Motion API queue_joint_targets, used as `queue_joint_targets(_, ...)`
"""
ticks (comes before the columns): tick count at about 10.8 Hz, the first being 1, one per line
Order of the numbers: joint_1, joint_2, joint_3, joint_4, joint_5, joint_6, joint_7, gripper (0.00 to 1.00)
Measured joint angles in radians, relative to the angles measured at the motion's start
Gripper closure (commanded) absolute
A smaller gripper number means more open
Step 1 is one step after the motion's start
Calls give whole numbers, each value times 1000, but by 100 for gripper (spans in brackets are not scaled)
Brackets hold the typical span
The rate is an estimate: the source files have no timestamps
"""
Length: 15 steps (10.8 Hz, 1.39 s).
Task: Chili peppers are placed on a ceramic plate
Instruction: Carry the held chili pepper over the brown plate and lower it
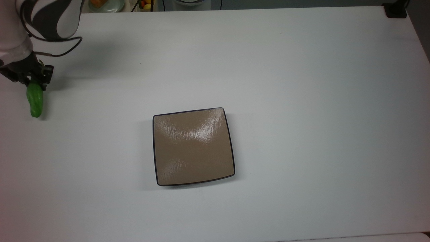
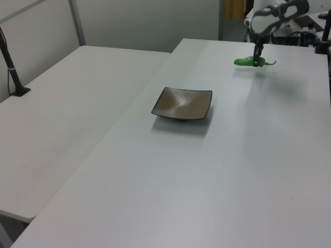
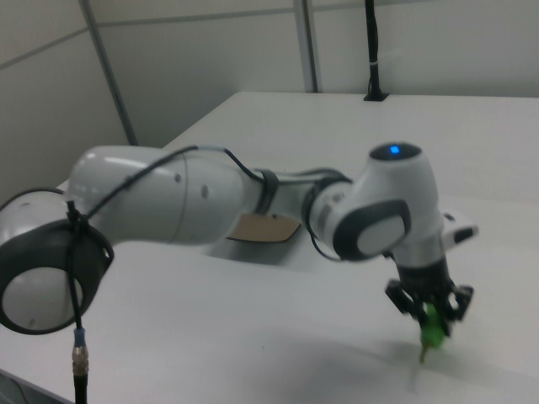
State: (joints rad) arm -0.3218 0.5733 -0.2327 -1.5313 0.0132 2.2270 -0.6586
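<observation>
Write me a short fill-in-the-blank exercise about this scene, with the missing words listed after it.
1. The gripper is shut on the ____ chili pepper.
2. In the left view, the pepper hangs ____ the table, not on it.
3. The ceramic plate has ____ lying on it.

Missing words: green; above; nothing

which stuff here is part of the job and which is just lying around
Part of the job:
- pepper, held by the end effector, lifted off the table in the left view
- plate, bare, mid-table

Just lying around:
- black post on the side table in the left view
- fruit past the table's far edge in the top view
</observation>
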Motion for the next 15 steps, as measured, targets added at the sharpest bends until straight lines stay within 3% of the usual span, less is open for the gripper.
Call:
queue_joint_targets(4, 128, -123, 6, 67, 54, -272, 112, 89)
queue_joint_targets(7, 258, -173, 9, 112, 81, -400, 431, 89)
queue_joint_targets(9, 351, -176, 12, 123, 105, -411, 655, 90)
queue_joint_targets(11, 427, -163, 42, 122, 112, -411, 792, 91)
queue_joint_targets(15, 450, -91, 161, 120, 113, -247, 1028, 88)
